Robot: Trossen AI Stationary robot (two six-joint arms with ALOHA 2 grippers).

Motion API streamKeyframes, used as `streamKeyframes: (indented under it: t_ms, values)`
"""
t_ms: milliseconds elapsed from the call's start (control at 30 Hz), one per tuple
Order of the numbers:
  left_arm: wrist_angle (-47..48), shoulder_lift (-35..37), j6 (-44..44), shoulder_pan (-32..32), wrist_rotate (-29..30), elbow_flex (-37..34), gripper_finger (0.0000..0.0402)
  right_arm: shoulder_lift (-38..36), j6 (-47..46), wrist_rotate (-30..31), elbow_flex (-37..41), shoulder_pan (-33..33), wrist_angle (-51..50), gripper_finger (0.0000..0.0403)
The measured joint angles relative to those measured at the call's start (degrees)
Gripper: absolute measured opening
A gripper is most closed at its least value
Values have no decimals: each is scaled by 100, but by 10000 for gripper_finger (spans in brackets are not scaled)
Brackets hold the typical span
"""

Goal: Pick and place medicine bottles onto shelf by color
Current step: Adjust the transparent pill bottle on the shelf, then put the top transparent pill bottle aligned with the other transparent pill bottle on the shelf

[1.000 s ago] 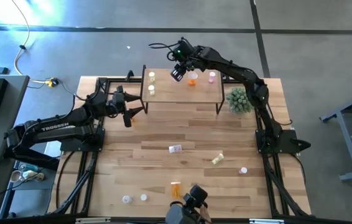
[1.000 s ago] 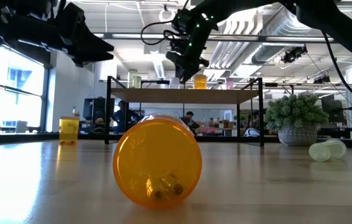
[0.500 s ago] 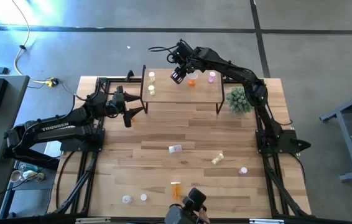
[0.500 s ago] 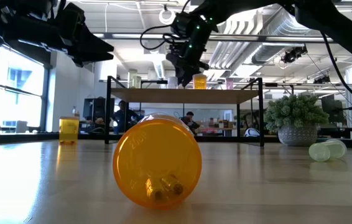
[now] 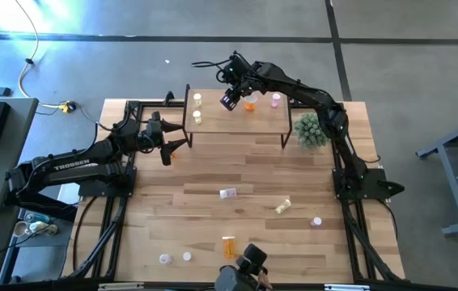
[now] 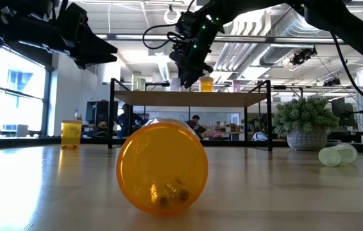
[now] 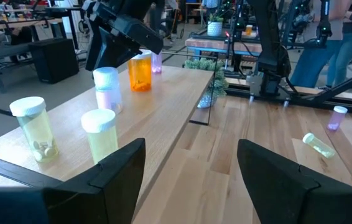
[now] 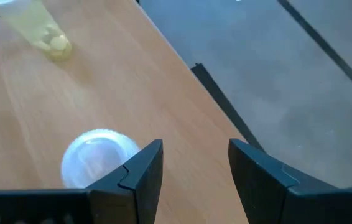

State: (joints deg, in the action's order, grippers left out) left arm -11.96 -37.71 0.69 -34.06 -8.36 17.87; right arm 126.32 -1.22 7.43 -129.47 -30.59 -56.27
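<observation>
- Medicine bottles: five stand upright on the shelf (image 5: pixel 237 125) – two yellow-green ones (image 7: pixel 32 127) at its left end, a pink bottle (image 7: pixel 107 89) and an orange bottle (image 7: pixel 140 71) mid-shelf, another pink one (image 5: pixel 276 99) toward the right. Looks like colour grouping, yellow-greens paired off at one end.
- Rest not sorted yet, scattered on the surface (image 5: pixel 213 174): orange one on its side (image 6: pixel 162 165) close to the low camera, a yellow-green one lying down (image 5: pixel 283 206), a whitish one lying down (image 5: pixel 228 193), a pink one (image 5: pixel 316 221), two white-capped ones (image 5: pixel 175 258) near the front edge, another orange one (image 6: pixel 70 133) standing beside the shelf's left legs.
- Right claw (image 5: pixel 228 99) is over the shelf, just beside the mid-shelf pink bottle; fingers spread, nothing between them. Its wrist camera looks down on a white cap (image 8: pixel 95 163) next to one finger, with the shelf's back edge ahead. My read: a placement spot, bottle standing free.
- Left claw (image 5: pixel 168 145) hangs by the shelf's left end, fingers spread and empty, facing along the shelf top. Seems parked clear of the right arm's workspace.
- Green plant (image 5: pixel 311 129) sits off the shelf's right end, not part of the job.
</observation>
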Motion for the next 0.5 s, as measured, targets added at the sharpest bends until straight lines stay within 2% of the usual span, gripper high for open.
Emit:
streamKeyframes:
  t_ms: [500]
  values:
    - [28, 0, 0, -1, -1, 0, 246, -231, 438, 99, -505, 63, -272, 174]
